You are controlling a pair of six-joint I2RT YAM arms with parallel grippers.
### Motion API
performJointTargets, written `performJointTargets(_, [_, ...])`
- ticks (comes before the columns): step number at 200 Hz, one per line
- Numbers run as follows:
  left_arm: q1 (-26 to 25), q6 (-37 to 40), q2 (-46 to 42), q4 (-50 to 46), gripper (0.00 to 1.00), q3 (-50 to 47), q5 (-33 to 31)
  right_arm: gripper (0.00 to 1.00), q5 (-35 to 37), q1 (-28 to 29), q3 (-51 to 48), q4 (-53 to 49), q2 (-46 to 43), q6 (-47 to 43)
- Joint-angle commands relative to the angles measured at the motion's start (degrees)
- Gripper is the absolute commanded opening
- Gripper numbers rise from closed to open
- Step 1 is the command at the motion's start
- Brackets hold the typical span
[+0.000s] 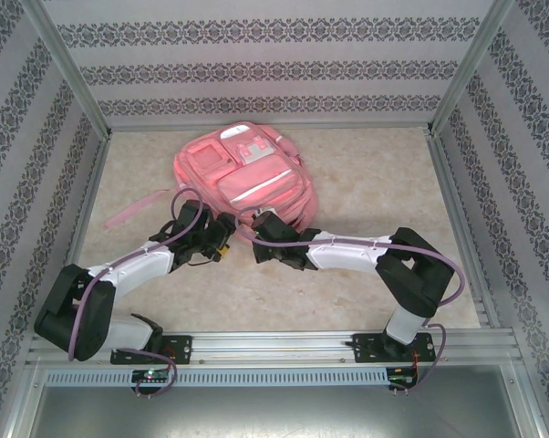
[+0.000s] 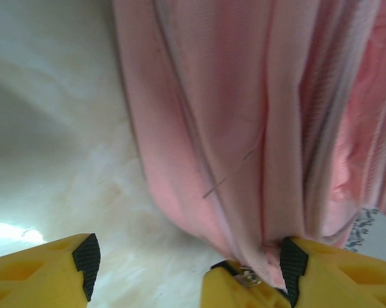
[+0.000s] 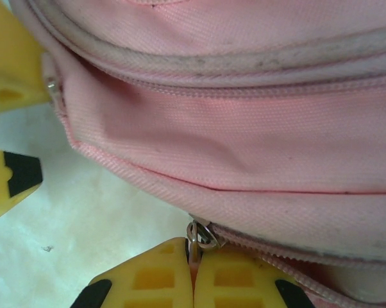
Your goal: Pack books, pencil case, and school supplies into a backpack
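One backpack (image 1: 247,173), long axis near-right to far-left; left pincer (image 2: 190,260) agape, right pincer (image 3: 193,273) tight on zipper pull (image 3: 201,234).

The tool (image 2: 190,258) gapes wide, its right pad (image 2: 294,263) touching pink backpack (image 2: 244,115) fabric above the pale table (image 2: 52,128).

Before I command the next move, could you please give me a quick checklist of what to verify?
1. Right tool shut on the zipper pull: ok.
2. Left tool bracing the backpack: cannot tell; its fingers stand apart at a corner.
3. Zip beside the pull opened: ok, its tooth rows stand apart.
4. Backpack lying flat on the table: ok.
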Motion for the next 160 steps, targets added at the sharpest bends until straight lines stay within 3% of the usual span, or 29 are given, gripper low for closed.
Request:
performJointTargets(1, [-1.3, -4.7, 0.9, 9.4, 0.74, 0.0, -2.0, 0.0, -2.2, 0.6, 2.5, 1.4, 0.3, 1.5])
performJointTargets(21, [-1.7, -4.9, 2.9, 12.1, 0.68, 0.8, -3.2, 0.0, -2.5, 0.7, 2.8, 0.5, -0.2, 1.8])
performJointTargets(37, [-2.1, -5.1, 5.6, 14.9, 0.54, 1.4, -4.2, 0.0, -2.1, 0.7, 3.0, -0.4, -0.6, 1.7])
performJointTargets(50, [-2.2, -5.1, 7.3, 14.3, 0.33, 2.0, -5.1, 0.0, -1.0, 0.7, 3.1, -1.4, -1.0, 1.8])
performJointTargets(64, [-2.1, -5.4, 7.3, 11.7, 0.0, 1.8, -6.8, 0.0, 1.4, 0.5, 2.6, -2.6, -2.1, 2.2])
performJointTargets(107, [2.2, -2.5, -4.8, -7.6, 0.0, -1.4, -15.8, 0.0, 5.6, -4.8, -0.5, -8.9, -7.4, -0.2])
performJointTargets(135, [10.0, 4.2, -13.3, -20.3, 0.0, -1.5, -17.0, 0.0, 4.1, -11.1, -2.8, -10.6, -10.0, -2.2])
performJointTargets(160, [18.9, 10.3, -18.2, -25.0, 0.0, -2.1, -16.2, 0.0, 1.6, -13.7, -0.9, -11.4, -8.2, -5.8])
